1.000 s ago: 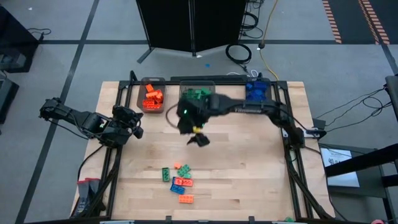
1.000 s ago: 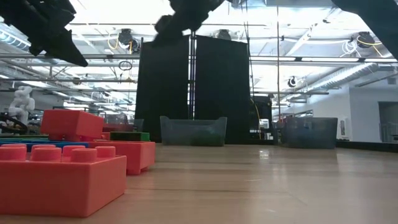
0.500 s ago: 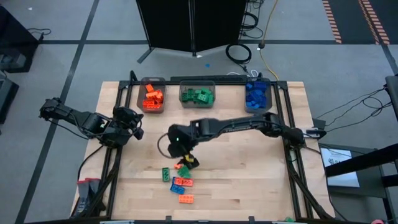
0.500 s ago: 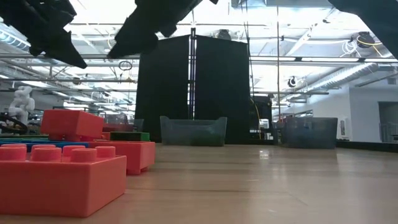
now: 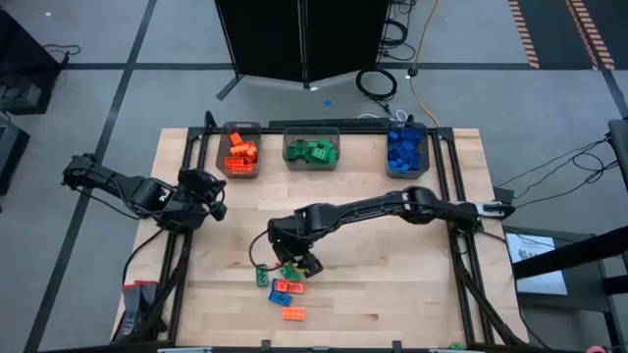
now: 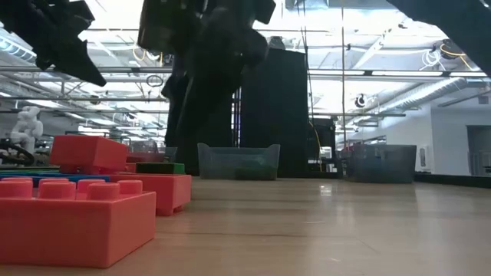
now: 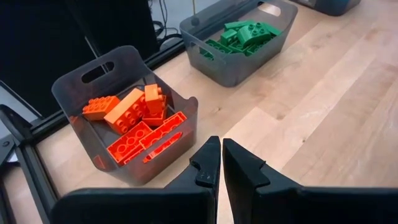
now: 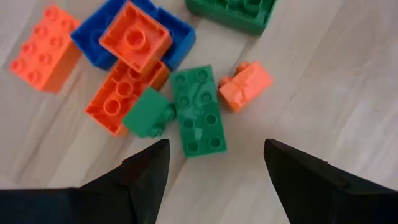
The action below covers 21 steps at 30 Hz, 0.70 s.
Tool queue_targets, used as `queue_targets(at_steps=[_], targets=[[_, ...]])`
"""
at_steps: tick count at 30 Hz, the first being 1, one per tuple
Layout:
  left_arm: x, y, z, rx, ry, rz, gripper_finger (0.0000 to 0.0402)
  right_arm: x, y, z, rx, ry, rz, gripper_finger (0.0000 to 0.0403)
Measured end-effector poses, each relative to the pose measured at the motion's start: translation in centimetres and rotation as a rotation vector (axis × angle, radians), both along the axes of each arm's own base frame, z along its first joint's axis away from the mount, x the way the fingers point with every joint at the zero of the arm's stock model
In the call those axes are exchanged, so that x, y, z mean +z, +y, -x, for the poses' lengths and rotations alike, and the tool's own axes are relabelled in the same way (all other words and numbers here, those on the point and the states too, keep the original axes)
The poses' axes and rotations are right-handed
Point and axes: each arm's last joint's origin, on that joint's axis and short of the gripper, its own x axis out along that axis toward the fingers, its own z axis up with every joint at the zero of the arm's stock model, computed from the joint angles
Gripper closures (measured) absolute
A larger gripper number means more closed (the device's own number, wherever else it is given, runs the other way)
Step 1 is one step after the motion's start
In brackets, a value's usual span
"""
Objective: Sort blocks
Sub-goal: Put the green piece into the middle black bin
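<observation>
Several loose blocks (image 5: 285,289) in orange, green and blue lie in a cluster on the table near its front edge. My right gripper (image 5: 297,263) hangs open just above them. In the right wrist view its fingers (image 8: 144,177) stand apart over a long green block (image 8: 199,112), a small green block (image 8: 148,114) and a small orange block (image 8: 245,82), touching none. An orange block (image 8: 135,37) sits on a blue one (image 8: 171,31). My left gripper (image 7: 221,163) is shut on nothing and waits at the table's left (image 5: 216,204).
Three grey bins stand along the far edge: one with orange blocks (image 5: 240,153), one with green blocks (image 5: 311,151), one with blue blocks (image 5: 405,149). Bare wood (image 5: 392,275) lies right of the cluster. In the low view large orange blocks (image 6: 73,218) fill the near left.
My right gripper has swung from beside the green bin toward the table's near edge and come down over the loose blocks, tipping more steeply downward. Its fingers have stayed open. The blocks have not moved.
</observation>
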Motion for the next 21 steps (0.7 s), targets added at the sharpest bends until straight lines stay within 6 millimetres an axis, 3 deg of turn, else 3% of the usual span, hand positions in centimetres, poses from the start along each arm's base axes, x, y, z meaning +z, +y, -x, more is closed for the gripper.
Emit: queue_targets(at_steps=[7, 21], targets=[[0.0, 0.0, 0.0, -0.007, 0.004, 0.015, 0.0378, -1.9, 0.6, -0.1, 0.031, 0.048, 0.008, 0.0147], [-0.1, -0.1, 0.0, -0.007, 0.006, 0.016, 0.0378, -2.5, 1.4, -0.5, 0.082, 0.000, 0.024, 0.0147]])
